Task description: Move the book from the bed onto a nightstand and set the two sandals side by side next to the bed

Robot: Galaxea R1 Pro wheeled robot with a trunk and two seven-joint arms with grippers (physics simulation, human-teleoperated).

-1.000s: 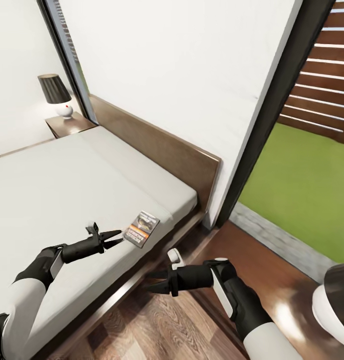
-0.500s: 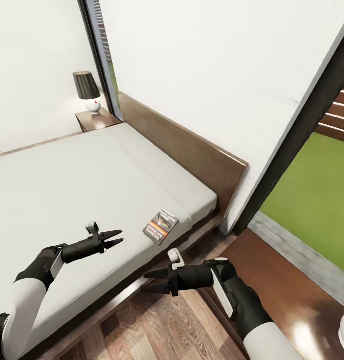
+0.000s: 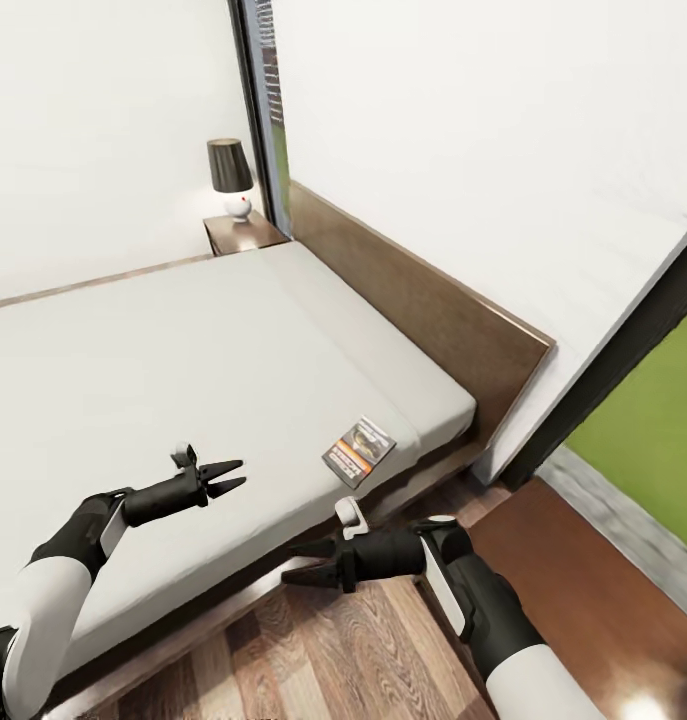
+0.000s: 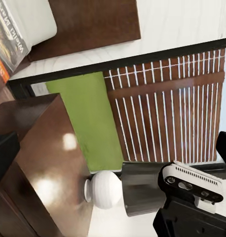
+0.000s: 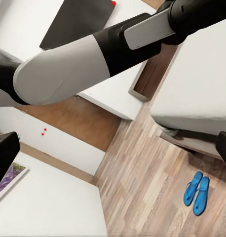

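Observation:
The book (image 3: pixel 359 451), dark with an orange band, lies flat on the bed (image 3: pixel 183 360) near its corner by the headboard. My left gripper (image 3: pixel 228 477) hovers open over the mattress, about a hand's length short of the book. My right gripper (image 3: pixel 303 563) is open and empty above the wood floor beside the bed frame. One nightstand (image 3: pixel 245 233) stands at the bed's far side; another nightstand (image 4: pixel 34 148) appears in the left wrist view, close to the book (image 4: pixel 7 39). The two blue sandals (image 5: pixel 197 188) lie side by side on the floor near the bed.
A black-shaded lamp (image 3: pixel 229 175) stands on the far nightstand, and a similar lamp (image 4: pixel 108 190) on the near one. The wooden headboard (image 3: pixel 433 310) runs along the white wall. A dark-framed window (image 3: pixel 643 420) looks onto grass at the right. Wood floor (image 3: pixel 363 650) lies beside the bed.
The whole view has swung, so the bed, book and far lamp sit further right in the picture. Both arms hold the same pose, grippers open as before.

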